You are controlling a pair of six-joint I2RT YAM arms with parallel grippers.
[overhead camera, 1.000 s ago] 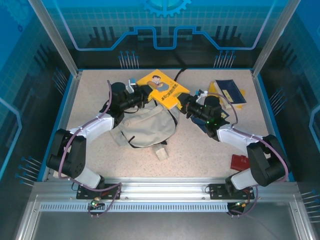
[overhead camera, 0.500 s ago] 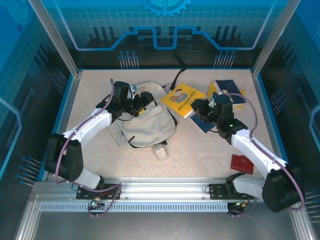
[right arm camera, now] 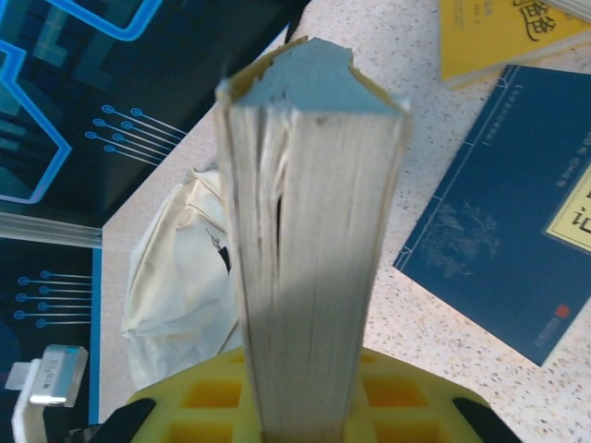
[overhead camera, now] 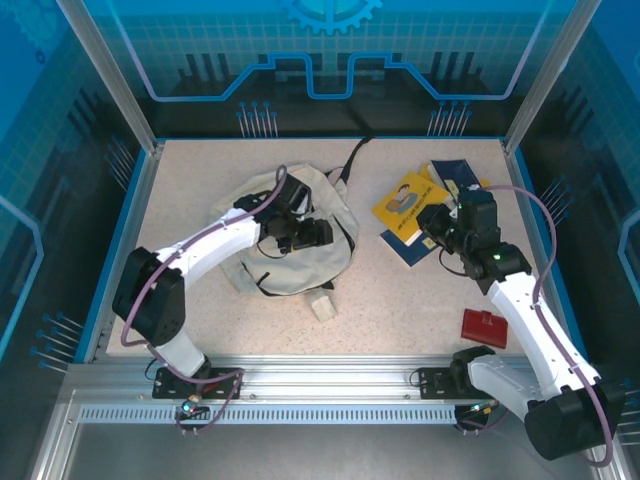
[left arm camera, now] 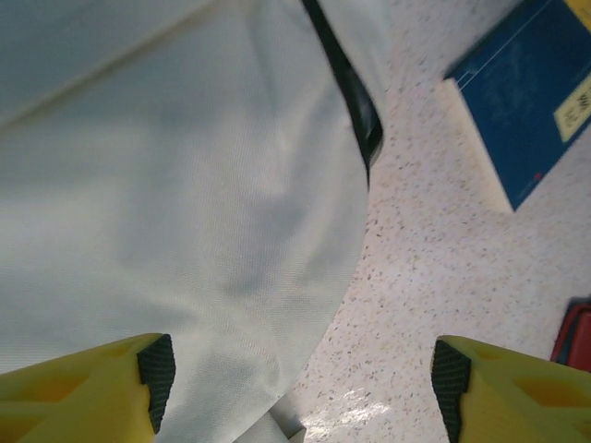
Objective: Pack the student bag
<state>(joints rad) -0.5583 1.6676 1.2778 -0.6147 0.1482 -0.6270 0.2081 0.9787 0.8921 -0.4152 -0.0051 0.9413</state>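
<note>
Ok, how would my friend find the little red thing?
Find the big cream bag mid-table. Look right and nearer the front, beside the right arm: a small flat red thing lies alone. The books farther back are yellow or blue.

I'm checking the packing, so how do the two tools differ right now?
The left tool is open and empty; the right tool is shut on a yellow book. The left tool hangs over the bag; the right tool is off to the bag's side. Both have yellow fingers.
</note>
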